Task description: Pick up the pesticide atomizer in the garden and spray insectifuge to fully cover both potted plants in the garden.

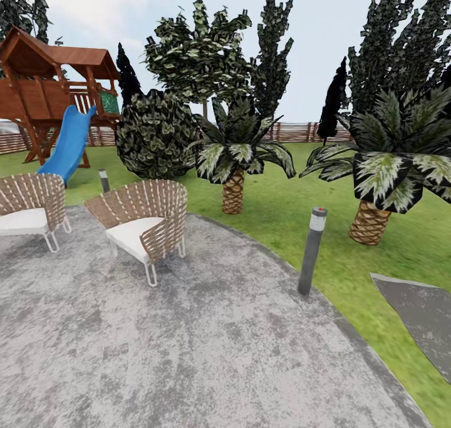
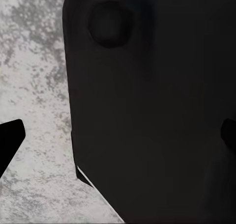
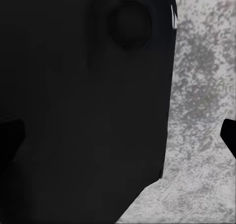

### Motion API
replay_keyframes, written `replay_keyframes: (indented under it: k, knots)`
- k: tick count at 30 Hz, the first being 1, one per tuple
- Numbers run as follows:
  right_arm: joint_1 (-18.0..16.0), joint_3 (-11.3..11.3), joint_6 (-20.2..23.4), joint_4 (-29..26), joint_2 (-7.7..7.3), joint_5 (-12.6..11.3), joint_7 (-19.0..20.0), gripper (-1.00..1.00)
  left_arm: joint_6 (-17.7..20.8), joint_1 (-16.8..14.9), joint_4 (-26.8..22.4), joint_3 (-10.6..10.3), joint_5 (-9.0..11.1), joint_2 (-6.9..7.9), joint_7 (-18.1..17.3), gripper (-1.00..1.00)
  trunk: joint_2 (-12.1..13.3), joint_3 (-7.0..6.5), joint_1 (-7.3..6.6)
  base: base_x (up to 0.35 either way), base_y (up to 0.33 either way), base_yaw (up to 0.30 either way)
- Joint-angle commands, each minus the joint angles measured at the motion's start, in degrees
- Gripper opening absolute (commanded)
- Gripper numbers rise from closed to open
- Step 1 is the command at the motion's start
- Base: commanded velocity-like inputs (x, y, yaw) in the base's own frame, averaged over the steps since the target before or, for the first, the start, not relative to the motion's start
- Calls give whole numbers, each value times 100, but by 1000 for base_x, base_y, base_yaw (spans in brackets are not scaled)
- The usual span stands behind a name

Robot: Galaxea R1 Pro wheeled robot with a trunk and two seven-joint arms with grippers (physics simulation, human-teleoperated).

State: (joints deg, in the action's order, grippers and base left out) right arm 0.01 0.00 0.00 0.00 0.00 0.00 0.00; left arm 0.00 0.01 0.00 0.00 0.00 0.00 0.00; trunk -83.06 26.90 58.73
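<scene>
I'm looking out across the garden (image 1: 282,215) from a round patio (image 1: 188,340) of mottled grey gravel, its curved edge running against green lawn on my right. A grey bollard lamp (image 1: 311,251) with a reddish cap stands upright right at that edge. Two woven wicker chairs with white cushions sit on the patio, one (image 1: 143,226) ahead of me and one (image 1: 30,207) further left at the frame edge. Beyond them, a wooden play tower (image 1: 47,81) with a blue slide (image 1: 69,143) running down to the grass. Two palms with scaly brown trunks rise from the lawn, one (image 1: 235,156) centre, one (image 1: 385,165) right, with a dark round bush (image 1: 153,134) and tall conifers behind, and a wooden fence along the back. A dark grey paving slab (image 1: 419,321) lies in the grass lower right. Through my left wrist camera, a dark body panel (image 2: 152,111) hangs over the gravel, with dark fingertips (image 2: 10,140) at the frame edges; I can't tell how far apart they stand. The right wrist camera gives the same: dark panel (image 3: 83,111), gravel, finger tip (image 3: 228,135), opening unclear.
</scene>
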Motion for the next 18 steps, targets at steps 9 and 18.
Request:
replay_keyframes:
  k: [9, 18]
  knots:
    - [-9, -15, 1, -18, 26, 33, -8, 100, -7, -9, -11, -2, -4, 17, 11, 100, -2, 3, 0, 0, 0, 0]
    - [-9, -15, 1, -18, 26, 33, -8, 100, -7, -9, -11, -2, -4, 17, 11, 100, -2, 3, 0, 0, 0, 0]
